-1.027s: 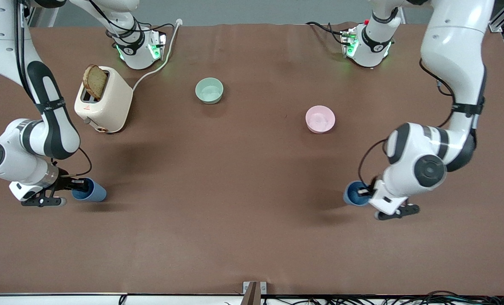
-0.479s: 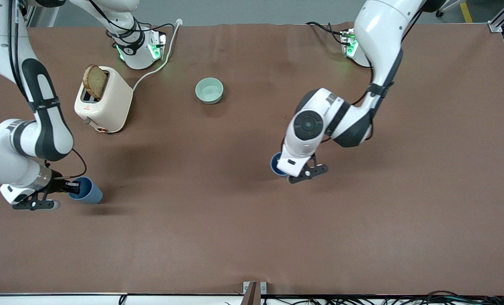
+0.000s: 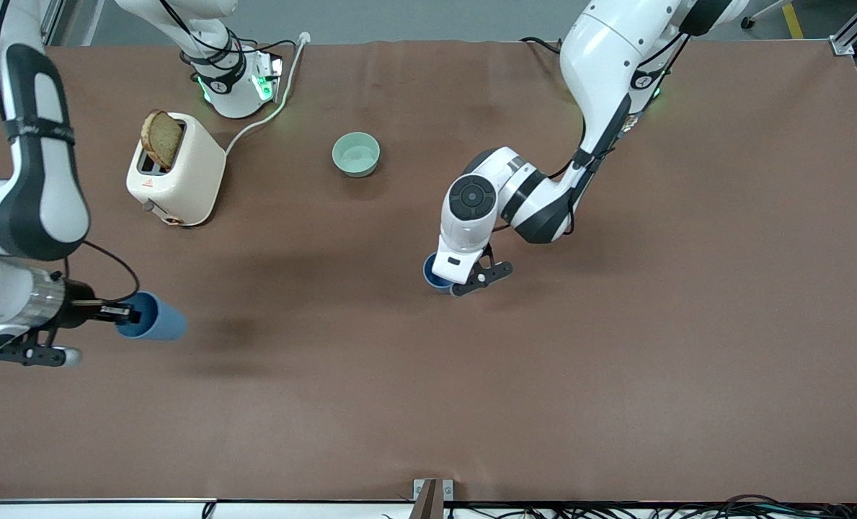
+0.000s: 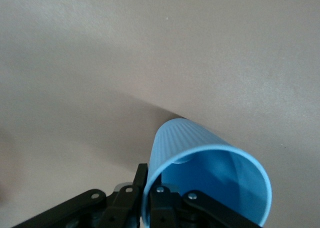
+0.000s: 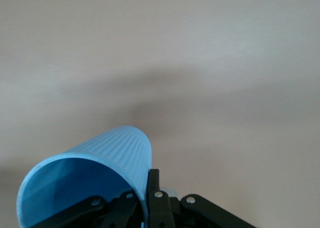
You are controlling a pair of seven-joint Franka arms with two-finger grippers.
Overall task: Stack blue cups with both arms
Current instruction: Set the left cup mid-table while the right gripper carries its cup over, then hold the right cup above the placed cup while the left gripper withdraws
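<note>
Brown table (image 3: 615, 375) spreads wide under both arms, a grey floor strip showing past its edge by the robot bases. Biggest item out there is the cream toaster (image 3: 176, 169), toward the right arm's end, with a slice of brown bread (image 3: 162, 138) poking out of its slot and a white cord (image 3: 273, 97) running off to the base. A pale green bowl (image 3: 356, 153) sits near the table's middle, just farther from the front camera than the left arm's wrist.

Left gripper (image 3: 448, 277) is over the middle of the table, fingers pinching the rim of one blue cup (image 3: 432, 274); the wrist view shows that cup (image 4: 207, 180) tilted, with bare table around it. Right gripper (image 3: 120, 314) hangs over the right arm's end of the table, clamped on the rim of the second blue cup (image 3: 153, 318), which lies sideways in the air with a shadow beneath it. The two cups are well apart.
</note>
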